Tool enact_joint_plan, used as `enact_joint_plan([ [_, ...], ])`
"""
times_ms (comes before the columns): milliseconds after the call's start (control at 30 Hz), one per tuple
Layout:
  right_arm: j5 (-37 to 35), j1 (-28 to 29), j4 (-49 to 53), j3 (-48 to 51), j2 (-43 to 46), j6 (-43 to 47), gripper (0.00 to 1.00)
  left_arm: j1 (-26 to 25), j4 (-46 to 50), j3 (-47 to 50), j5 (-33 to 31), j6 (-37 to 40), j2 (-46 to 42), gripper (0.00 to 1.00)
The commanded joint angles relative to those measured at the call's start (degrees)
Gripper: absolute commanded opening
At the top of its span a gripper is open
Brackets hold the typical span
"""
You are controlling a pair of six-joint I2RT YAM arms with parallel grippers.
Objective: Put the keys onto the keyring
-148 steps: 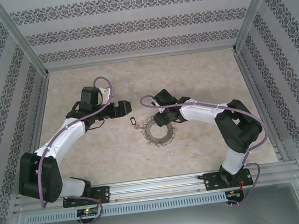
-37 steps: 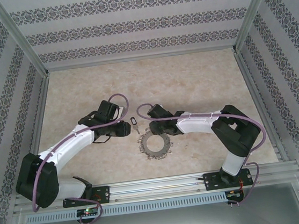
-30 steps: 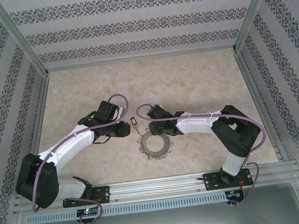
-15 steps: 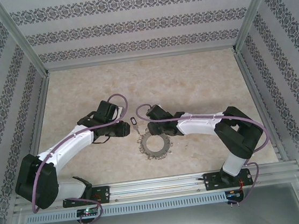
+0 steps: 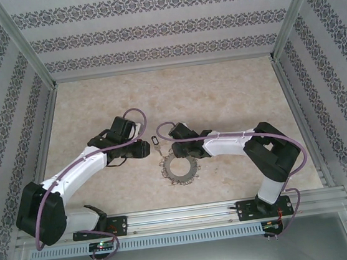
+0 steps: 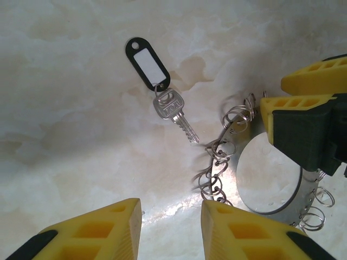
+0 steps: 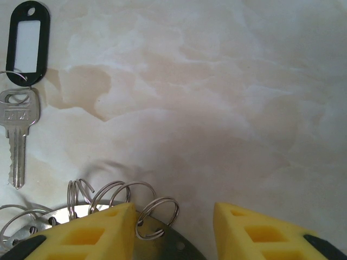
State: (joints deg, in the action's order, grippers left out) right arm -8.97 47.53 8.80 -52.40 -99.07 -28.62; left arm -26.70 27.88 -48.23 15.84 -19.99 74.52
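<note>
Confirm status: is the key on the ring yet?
Not yet. Done: nothing threaded; the key with its black tag lies loose on the table, apart from the keyring. In hand: the right pincer straddles the keyring's fringed edge, jaws apart; the left pincer hovers open near the key, empty. To do: pick up the key and thread it onto a loop.

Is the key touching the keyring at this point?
Apart. The left wrist view shows a strip of table between the tip of the key and the nearest wire loops on the edge of the keyring.
</note>
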Motion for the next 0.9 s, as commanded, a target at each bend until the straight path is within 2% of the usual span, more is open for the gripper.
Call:
enact_joint_plan([
  [0,-0.4,0.5,0.9,-1.4,-1.1,-0.2,0.43,0.9,1.1,0.0,-0.7,-0.3,-1.5,0.35],
  [233,0.3,0.9,0.1,-1.2,-0.5,-0.2,0.45,1.1,1.1,0.2,-0.6,-0.2,-1.7,0.35],
  [567,-0.3,0.9,1.1,-1.9,-2.4,-0.2,0.41,1.5,1.1,0.3,-0.8,-0.2,-2.3,0.35],
  [667,-0.4,0.9,1.3,-2.0,-2.8,-0.1,0.37,1.7,1.2,0.4,-0.8,-0.2,-2.5,0.35],
  [867,-1.1,0.9,1.4,-1.5,-2.0,0.1,0.20,2.1,1.4,0.1,-0.7,-0.1,-2.7,0.35],
])
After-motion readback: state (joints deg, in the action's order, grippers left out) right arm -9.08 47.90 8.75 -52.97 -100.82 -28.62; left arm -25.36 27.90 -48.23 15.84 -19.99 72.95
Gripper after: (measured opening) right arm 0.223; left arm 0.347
